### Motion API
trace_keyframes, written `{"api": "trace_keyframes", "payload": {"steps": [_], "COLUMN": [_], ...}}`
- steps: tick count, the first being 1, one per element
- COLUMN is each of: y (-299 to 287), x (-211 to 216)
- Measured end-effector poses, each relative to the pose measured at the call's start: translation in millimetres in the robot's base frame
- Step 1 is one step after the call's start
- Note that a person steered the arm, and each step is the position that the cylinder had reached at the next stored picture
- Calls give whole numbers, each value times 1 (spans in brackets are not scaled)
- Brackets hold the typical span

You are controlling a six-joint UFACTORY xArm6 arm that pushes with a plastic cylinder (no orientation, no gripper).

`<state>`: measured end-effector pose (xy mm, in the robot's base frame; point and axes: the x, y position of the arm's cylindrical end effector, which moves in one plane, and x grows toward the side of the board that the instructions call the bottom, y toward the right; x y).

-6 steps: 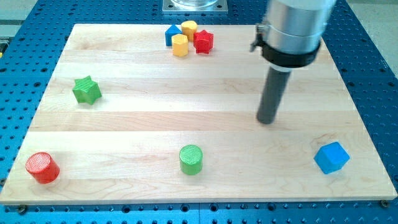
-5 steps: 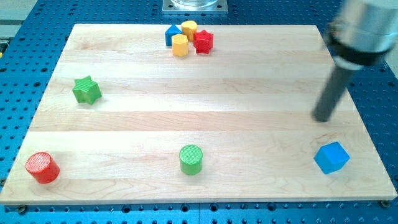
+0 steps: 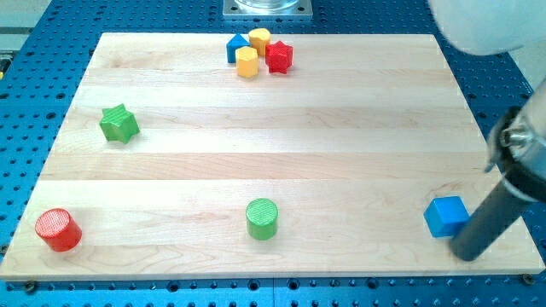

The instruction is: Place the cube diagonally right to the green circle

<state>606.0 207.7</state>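
My tip (image 3: 467,254) touches blue cube (image 3: 446,216) at its 4 o'clock; no claw, so no open/shut state; cube looks light, rigid, prob slides easy toward green circle (image 3: 262,218) w/ flat-face push.

Blue cube (image 3: 445,216) far right of green cylinder (image 3: 262,218).

My tip (image 3: 468,254) is dark grey. The cube (image 3: 445,216) is bright blue. The round block (image 3: 262,218) is green with thin lines on top. The star (image 3: 119,124) is green too. The red round block (image 3: 57,229) has thin lines as well. The board (image 3: 341,119) is pale wood with long stripes.
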Motion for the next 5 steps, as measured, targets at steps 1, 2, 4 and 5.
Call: {"api": "trace_keyframes", "payload": {"steps": [1, 2, 4, 5], "y": [-5, -5, -12, 2], "x": [-58, -98, -95, -114]}}
